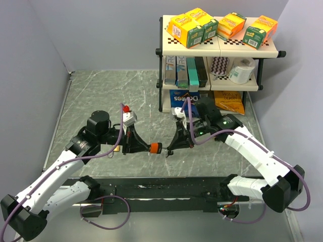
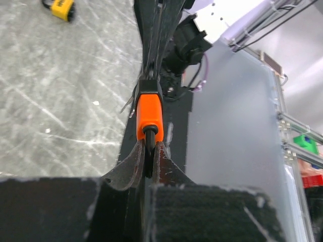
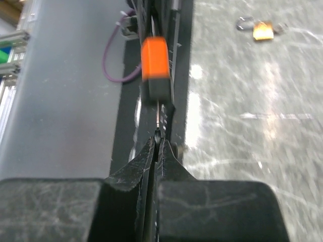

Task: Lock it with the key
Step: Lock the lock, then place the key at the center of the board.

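Orange padlock is being held by its shackle in clenched left gripper (image 2: 149, 151) and metal key at its other end by right gripper (image 3: 158, 138), likely working the key in the padlock.

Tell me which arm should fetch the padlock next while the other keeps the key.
Neither. The left gripper is shut on the orange padlock's shackle and the right gripper on the key. The padlock is already in the left arm's grip, so the right could keep the key.
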Robot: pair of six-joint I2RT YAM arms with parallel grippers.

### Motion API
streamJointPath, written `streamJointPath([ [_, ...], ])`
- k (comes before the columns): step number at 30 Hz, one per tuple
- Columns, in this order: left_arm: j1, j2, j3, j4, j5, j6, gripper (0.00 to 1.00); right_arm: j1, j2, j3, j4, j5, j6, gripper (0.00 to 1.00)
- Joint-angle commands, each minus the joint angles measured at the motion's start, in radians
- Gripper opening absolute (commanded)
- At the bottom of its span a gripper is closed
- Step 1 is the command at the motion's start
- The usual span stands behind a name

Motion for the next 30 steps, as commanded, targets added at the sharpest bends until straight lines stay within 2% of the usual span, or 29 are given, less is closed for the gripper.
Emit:
streamJointPath([
  [1, 0.037, -0.017, 0.016, 0.026, 0.056, 0.053, 0.01, -0.084, -0.038, -0.019, -0.063, 0.007, -0.088, 0.00],
  [6, 0.047, -0.005, 0.030, -0.012, 0.073, 0.108, 0.01, -0.171, -0.020, -0.020, -0.178, 0.001, -0.215, 0.00],
  [10, 0.052, -0.003, 0.027, -0.019, 0.059, 0.124, 0.01, -0.251, 0.009, -0.034, -0.203, 0.039, -0.269, 0.00],
  [14, 0.052, -0.008, 0.017, -0.014, 0.036, 0.125, 0.01, -0.372, 0.090, -0.064, -0.171, 0.137, -0.294, 0.00],
  [21, 0.052, -0.018, 0.004, -0.034, -0.019, 0.139, 0.01, -0.477, 0.207, -0.120, -0.082, 0.327, -0.334, 0.00],
  [30, 0.052, -0.021, -0.013, -0.084, -0.050, 0.225, 0.01, -0.582, 0.430, -0.060, -0.051, 0.393, -0.335, 0.00],
])
